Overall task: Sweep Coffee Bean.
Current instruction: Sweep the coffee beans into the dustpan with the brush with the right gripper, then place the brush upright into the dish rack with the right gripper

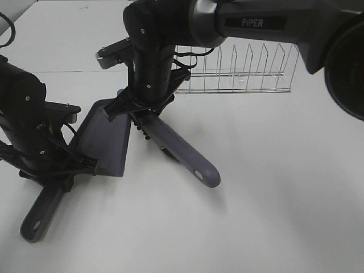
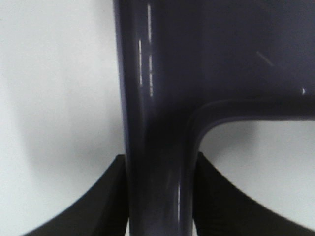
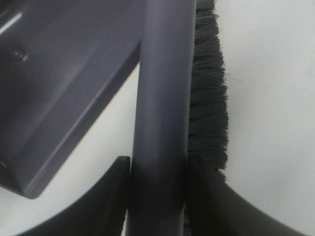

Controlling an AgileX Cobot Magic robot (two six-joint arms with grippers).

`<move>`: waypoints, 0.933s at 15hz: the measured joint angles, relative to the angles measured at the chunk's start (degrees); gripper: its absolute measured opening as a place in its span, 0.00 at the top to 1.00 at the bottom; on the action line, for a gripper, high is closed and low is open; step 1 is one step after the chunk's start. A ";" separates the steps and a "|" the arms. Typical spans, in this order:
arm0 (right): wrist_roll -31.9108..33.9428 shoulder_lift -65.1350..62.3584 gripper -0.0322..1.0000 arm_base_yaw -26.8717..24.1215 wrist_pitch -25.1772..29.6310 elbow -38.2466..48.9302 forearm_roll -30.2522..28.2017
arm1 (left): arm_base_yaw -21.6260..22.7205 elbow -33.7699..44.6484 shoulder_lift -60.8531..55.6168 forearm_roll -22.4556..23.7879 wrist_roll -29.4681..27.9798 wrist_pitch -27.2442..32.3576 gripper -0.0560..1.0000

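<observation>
The grey-purple dustpan point(image 1: 105, 139) lies on the white table point(image 1: 273, 187) at the left. My left gripper point(image 1: 54, 170) is shut on its handle point(image 1: 41, 213); the left wrist view shows the handle point(image 2: 157, 162) clamped between both fingers. My right gripper point(image 1: 142, 111) is shut on a grey-purple brush point(image 1: 182, 153), whose handle points toward the front right. In the right wrist view the brush handle point(image 3: 160, 123) sits between the fingers, with dark bristles point(image 3: 209, 88) beside it and the dustpan point(image 3: 54, 83) close by. One dark speck, maybe a bean point(image 3: 19, 54), shows in the pan; other coffee beans are hidden.
A clear wire dish rack point(image 1: 244, 74) stands at the back, right of the right arm. The table's back edge point(image 1: 68, 11) runs behind the arms. A dark round object point(image 1: 347, 68) fills the upper right corner.
</observation>
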 joint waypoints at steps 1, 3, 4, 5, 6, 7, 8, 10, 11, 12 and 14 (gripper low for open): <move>-0.80 0.34 0.68 0.06 0.11 -1.49 2.69 | 0.00 0.00 0.00 0.00 0.00 0.00 0.62; -3.38 0.80 0.68 0.06 0.34 -5.44 8.19 | 0.00 0.00 0.00 0.00 0.06 0.00 0.62; -3.61 0.80 0.68 0.11 0.97 -6.93 9.40 | 0.00 0.00 0.00 0.00 0.06 0.00 0.62; -3.67 0.80 0.68 0.17 2.06 -8.48 9.57 | 0.00 0.00 0.00 0.00 0.06 0.00 0.62; -3.67 0.80 0.68 0.34 3.67 -9.80 8.59 | 0.00 0.00 0.00 0.00 0.06 0.00 0.62; -3.55 0.80 0.68 0.40 5.21 -11.06 6.53 | 0.00 0.00 0.00 0.00 0.06 0.00 0.62; -3.15 0.80 0.68 0.40 6.70 -12.09 4.07 | 0.00 0.00 0.00 0.00 0.06 0.00 0.62; -1.95 0.80 0.68 0.40 8.94 -13.81 -0.80 | 0.00 0.00 0.00 0.00 0.06 0.00 0.62; -1.72 0.52 0.68 0.40 9.34 -13.87 -2.06 | 0.00 0.00 0.00 0.00 0.06 0.00 0.62; -1.72 0.06 0.68 0.40 9.51 -13.87 -2.75 | 0.00 0.00 0.00 0.00 0.06 0.00 0.62; -1.72 -1.49 0.68 0.40 9.85 -13.87 -3.78 | 0.00 0.00 0.00 0.00 0.06 0.00 0.62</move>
